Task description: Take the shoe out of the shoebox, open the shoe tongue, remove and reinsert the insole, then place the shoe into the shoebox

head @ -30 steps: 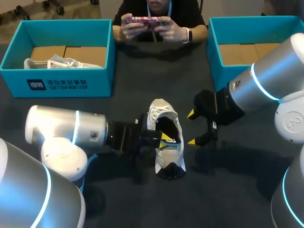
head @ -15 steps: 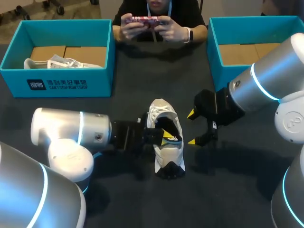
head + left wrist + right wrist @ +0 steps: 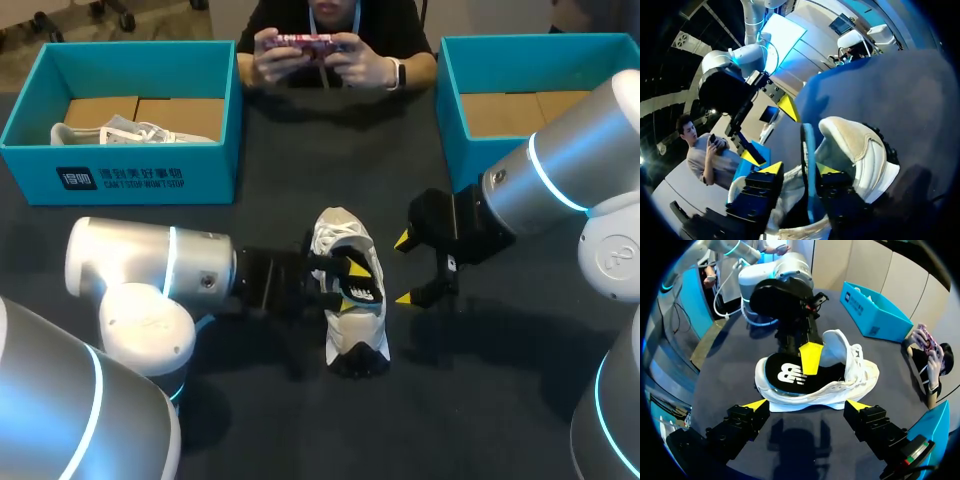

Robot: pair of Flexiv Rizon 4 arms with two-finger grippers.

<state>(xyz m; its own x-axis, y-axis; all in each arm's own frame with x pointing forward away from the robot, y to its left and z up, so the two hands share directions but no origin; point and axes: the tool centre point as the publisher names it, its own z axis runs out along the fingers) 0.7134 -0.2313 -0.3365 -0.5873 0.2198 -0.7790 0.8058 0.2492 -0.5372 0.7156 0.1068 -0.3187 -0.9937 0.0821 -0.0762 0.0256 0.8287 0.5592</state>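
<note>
Left gripper partly spread astride the blue-edged insole, now further into the shoe than a second ago, right gripper spread wide, unmoved right of centre, shoe mid-frame on the table, outside the upper-left shoebox and the upper-right shoebox

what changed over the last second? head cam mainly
Left tool pushed rightward, further into the shoe opening, over the insole. Whether it took hold of anything is unclear. The shoe and the right tool, open beside it, stayed put.
</note>
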